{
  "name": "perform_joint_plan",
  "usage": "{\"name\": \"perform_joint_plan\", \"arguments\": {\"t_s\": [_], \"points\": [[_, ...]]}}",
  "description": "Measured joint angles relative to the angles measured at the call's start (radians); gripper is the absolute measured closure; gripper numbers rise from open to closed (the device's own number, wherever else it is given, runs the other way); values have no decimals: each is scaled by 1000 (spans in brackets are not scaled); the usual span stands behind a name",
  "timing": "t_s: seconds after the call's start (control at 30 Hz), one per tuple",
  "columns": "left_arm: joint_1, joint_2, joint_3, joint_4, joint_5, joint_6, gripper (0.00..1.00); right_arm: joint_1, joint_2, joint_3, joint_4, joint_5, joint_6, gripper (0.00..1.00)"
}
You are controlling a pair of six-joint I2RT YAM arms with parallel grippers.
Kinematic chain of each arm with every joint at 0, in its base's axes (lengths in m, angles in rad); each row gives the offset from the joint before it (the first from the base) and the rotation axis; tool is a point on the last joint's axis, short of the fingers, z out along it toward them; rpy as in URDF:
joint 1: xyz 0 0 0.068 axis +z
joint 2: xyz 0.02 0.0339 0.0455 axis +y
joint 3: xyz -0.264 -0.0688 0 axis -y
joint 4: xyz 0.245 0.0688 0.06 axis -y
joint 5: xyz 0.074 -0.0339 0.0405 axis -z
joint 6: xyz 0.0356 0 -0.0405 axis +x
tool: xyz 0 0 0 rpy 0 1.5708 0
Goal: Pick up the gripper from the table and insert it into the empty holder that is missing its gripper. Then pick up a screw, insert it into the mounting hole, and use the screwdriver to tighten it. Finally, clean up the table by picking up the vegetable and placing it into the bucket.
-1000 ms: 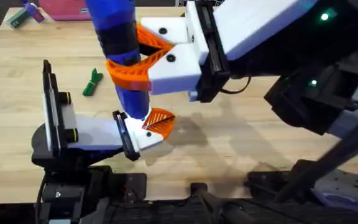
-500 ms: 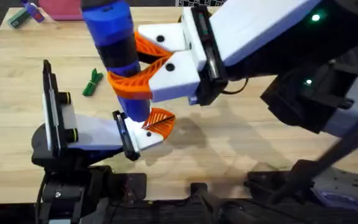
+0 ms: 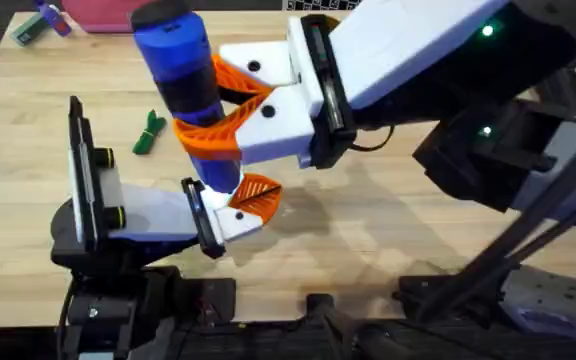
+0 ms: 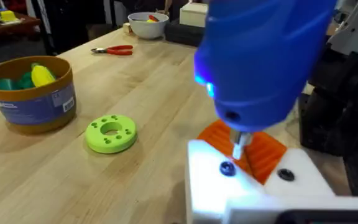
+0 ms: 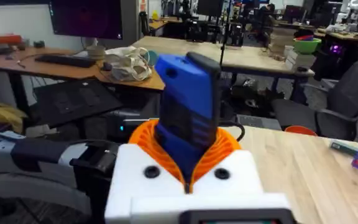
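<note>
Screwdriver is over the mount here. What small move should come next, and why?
Probably a slight nudge to seat the bit in the screw: the right gripper holds the screwdriver upright, its tip just beside the screw head on the white mount; the vegetable waits.

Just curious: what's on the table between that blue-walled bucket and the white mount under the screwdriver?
A bright green disc with holes lies there, seen in the left wrist view.
</note>
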Motion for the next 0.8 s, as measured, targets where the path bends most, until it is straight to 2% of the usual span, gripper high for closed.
{"name": "perform_joint_plan", "arguments": {"t_s": [0.8], "points": [[0, 0, 0, 0, 0, 0, 993, 0, 13, 0, -32, -3, -39, 978]]}}
